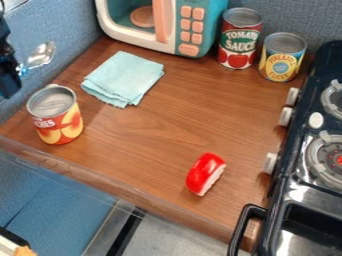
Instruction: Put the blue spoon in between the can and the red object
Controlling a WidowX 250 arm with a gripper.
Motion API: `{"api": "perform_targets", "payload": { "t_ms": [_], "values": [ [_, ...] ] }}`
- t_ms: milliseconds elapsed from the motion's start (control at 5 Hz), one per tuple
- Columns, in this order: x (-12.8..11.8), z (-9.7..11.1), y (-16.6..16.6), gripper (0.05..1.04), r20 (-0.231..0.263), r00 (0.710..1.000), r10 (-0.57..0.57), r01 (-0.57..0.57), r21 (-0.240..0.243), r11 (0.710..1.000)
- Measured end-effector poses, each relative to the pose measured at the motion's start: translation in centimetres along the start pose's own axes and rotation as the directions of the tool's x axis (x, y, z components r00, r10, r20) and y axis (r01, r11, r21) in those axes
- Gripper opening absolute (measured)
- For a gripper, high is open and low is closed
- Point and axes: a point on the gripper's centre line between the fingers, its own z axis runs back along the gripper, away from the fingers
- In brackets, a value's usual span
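we find the black gripper (9, 72) at the upper left, pinching the blue spoon (41, 55), its rounded metal bowl shiny. nearer us, the cylindrical can (56, 115) stands upright; the glossy, curved red object (205, 172) lies well apart, toward the stove (291, 169). we note a folded, wrinkled cloth (123, 77) near the can, a boxy toy microwave (133, 41) and two upright tins (238, 42) on the wood-grain counter (143, 140).

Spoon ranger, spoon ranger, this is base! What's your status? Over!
Pincer: upper left, shut on blue spoon. Spoon: held up, not yet between peach can and red object. In the way: folded cloth nearby, but off that line.
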Motion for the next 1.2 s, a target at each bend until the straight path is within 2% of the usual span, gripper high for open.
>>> {"api": "perform_targets", "payload": {
  "t_ms": [400,600,800,1000,1200],
  "values": [
    [-1.9,-1.7,1.2,0.419,-0.088,0.996,-0.004,0.019,0.178,0.984],
    [-2.5,-2.7,1.4,0.419,-0.130,0.991,0.025,0.003,0.215,0.977],
    [-1.9,-3.2,1.1,0.419,-0.191,0.980,0.047,0.012,0.298,0.954],
    [-1.6,-3.7,0.2,0.418,-0.277,0.960,0.050,0.055,0.356,0.933],
    [-2.2,-3.8,-1.4,0.418,-0.302,0.947,0.109,0.000,0.341,0.940]
  ]
}}
